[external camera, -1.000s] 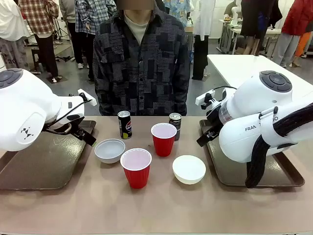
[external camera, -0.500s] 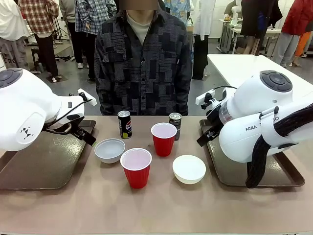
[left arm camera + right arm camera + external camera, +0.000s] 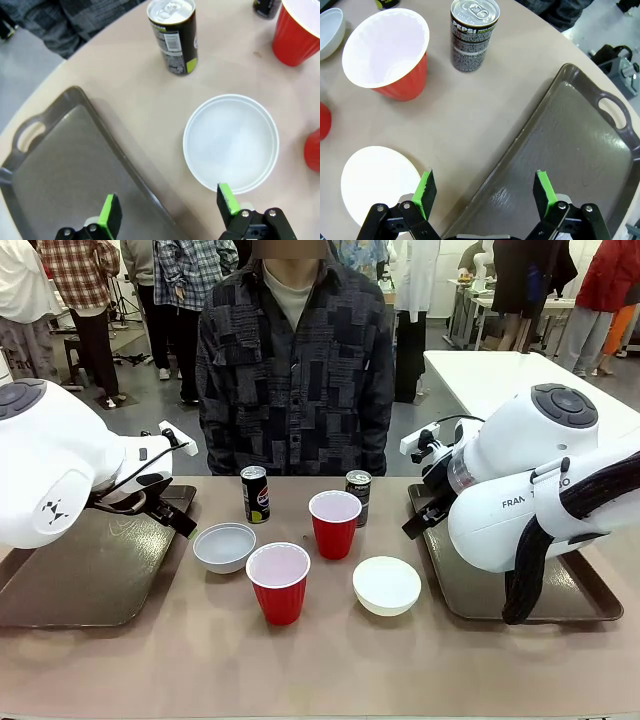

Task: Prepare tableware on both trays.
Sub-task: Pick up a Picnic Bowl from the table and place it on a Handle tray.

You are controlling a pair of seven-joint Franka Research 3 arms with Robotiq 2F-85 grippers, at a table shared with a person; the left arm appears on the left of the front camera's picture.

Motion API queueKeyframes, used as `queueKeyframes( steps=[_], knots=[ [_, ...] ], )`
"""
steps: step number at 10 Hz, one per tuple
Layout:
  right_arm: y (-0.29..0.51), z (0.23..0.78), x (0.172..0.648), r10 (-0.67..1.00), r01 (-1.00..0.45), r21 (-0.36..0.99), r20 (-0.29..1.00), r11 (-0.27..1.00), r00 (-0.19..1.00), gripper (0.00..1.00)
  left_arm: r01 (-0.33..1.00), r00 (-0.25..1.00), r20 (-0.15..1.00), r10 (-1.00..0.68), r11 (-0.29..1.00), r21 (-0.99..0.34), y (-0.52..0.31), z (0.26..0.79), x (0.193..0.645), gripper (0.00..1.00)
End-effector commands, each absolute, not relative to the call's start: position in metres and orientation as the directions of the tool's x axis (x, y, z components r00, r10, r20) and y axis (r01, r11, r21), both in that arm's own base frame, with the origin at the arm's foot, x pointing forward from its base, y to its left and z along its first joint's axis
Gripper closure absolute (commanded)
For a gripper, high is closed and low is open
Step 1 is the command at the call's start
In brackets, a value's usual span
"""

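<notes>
Two red cups (image 3: 279,583) (image 3: 334,524), two white bowls (image 3: 224,546) (image 3: 386,585) and two black cans (image 3: 255,494) (image 3: 358,495) stand in the middle of the table between the trays (image 3: 70,580) (image 3: 460,585). My left gripper (image 3: 167,197) hangs open and holds nothing, over the left tray's (image 3: 60,170) inner rim and the near edge of a bowl (image 3: 230,142), with a can (image 3: 172,35) beyond. Open as well, my right gripper (image 3: 484,181) hovers over the right tray's (image 3: 570,150) inner rim, beside the other bowl (image 3: 377,182), a cup (image 3: 387,50) and a can (image 3: 474,32).
A person (image 3: 295,370) in a dark patterned shirt stands at the far side of the table, hands out of sight. Both trays are bare. Bare tabletop (image 3: 320,670) lies along the near edge. A second white table (image 3: 500,375) stands behind on the right.
</notes>
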State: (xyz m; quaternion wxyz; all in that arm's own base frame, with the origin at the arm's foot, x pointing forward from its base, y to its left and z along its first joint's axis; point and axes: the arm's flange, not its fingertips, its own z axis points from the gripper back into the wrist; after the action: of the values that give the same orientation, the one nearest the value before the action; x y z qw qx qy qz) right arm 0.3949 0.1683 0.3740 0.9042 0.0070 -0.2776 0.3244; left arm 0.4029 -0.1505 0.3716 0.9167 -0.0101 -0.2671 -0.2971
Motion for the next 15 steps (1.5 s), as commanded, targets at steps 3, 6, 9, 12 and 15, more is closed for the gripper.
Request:
queueKeyframes(
  steps=[3, 6, 9, 12, 15],
  knots=[
    [0.168, 0.374, 0.395, 0.581, -0.589, -0.166, 0.507, 0.791, 0.637, 0.00, 0.550, 0.681, 0.496, -0.539, 0.824, 0.140, -0.150, 0.372, 0.403, 0.00],
    [0.168, 0.374, 0.395, 0.581, -0.589, -0.166, 0.507, 0.791, 0.637, 0.00, 0.550, 0.681, 0.496, -0.539, 0.824, 0.140, -0.150, 0.372, 0.403, 0.00],
    [0.153, 0.397, 0.345, 0.576, -0.549, -0.207, 0.454, 0.810, 0.679, 0.00, 0.665, 0.622, 0.478, -0.620, 0.741, 0.096, -0.151, 0.395, 0.340, 0.00],
    [0.129, 0.409, 0.258, 0.546, -0.521, -0.165, 0.301, 0.837, 0.782, 0.00, 0.681, 0.659, 0.349, -0.666, 0.726, 0.099, -0.123, 0.412, 0.271, 0.00],
    [0.103, 0.371, 0.182, 0.470, -0.467, -0.054, 0.087, 0.883, 0.878, 0.00, 0.596, 0.744, 0.253, -0.618, 0.786, 0.168, -0.101, 0.415, 0.217, 0.00]
  ],
)
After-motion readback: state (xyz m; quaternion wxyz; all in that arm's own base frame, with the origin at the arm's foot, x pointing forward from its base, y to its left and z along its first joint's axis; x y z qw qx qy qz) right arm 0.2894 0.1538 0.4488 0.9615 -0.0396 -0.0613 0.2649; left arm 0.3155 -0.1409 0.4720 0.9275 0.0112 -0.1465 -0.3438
